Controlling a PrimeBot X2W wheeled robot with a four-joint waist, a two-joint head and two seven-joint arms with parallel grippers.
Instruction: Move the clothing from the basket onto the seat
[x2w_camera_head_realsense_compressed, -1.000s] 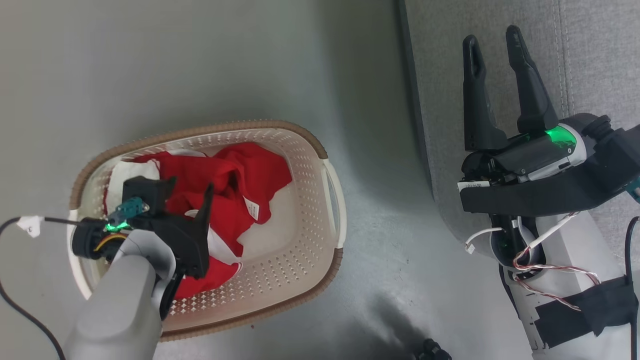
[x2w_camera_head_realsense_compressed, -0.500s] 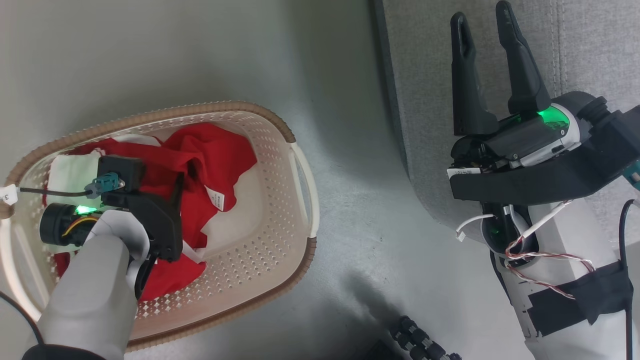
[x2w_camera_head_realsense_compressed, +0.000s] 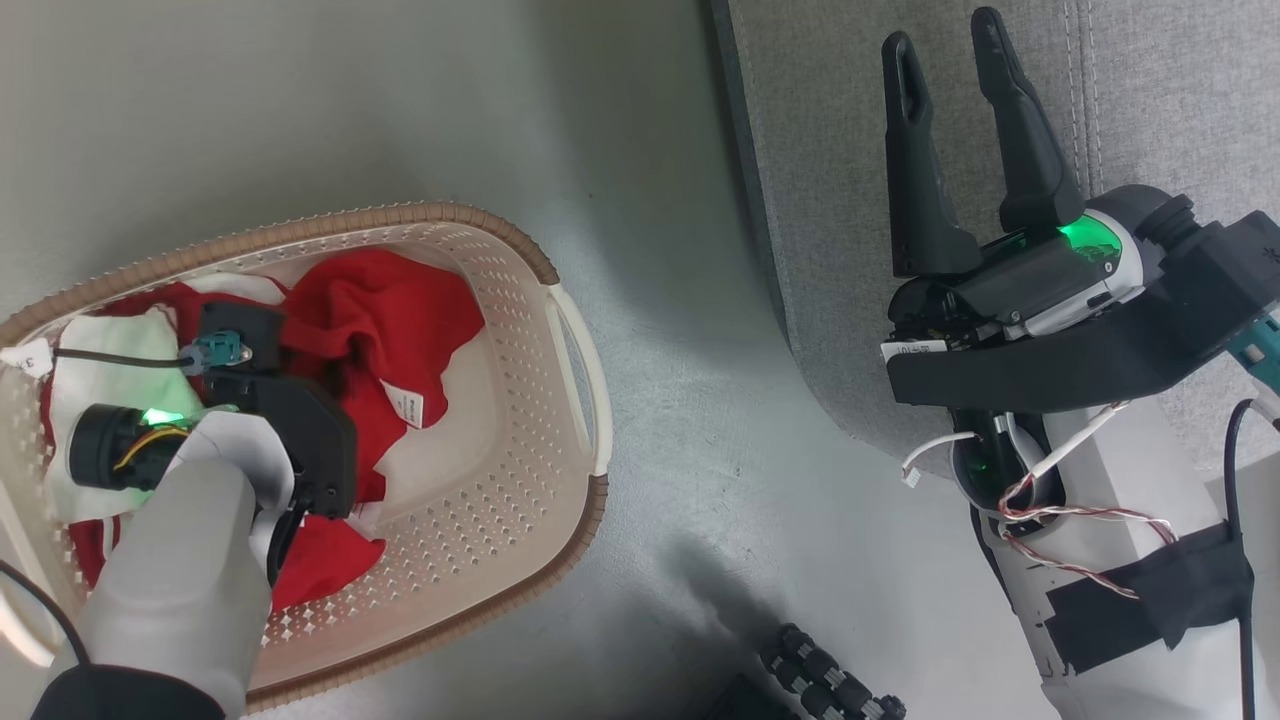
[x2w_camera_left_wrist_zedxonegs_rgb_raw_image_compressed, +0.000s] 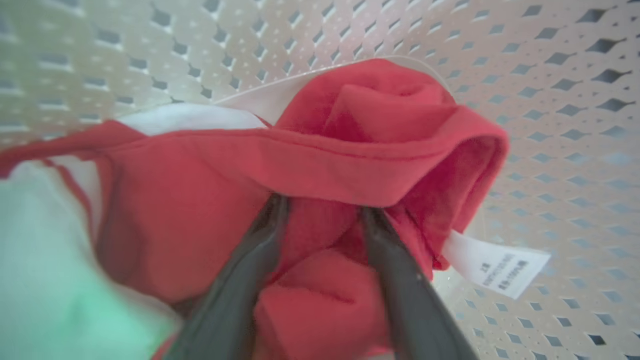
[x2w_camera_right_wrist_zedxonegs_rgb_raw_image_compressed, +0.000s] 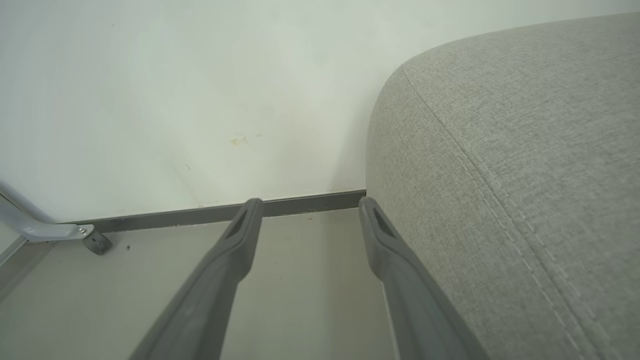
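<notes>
The cream basket with a brown rim stands on the floor at the left, and the red and white clothing lies bunched inside it. My left gripper reaches down into the basket. In the left wrist view its fingers stand apart, pushed into the red clothing, with a lump of fabric between them and their tips hidden under a fold. The left gripper is open around that fabric. My right gripper hangs open and empty over the edge of the grey seat.
The seat's rounded corner meets the floor by a white wall with a dark baseboard. A metal leg with a caster stands at the far left. A black ribbed part lies at the bottom edge. A white label sticks out of the clothing.
The camera has swung, so basket and seat sit further left. My left gripper has sunk deeper into the red clothing and its fingers have drawn closer together. The right gripper stays open.
</notes>
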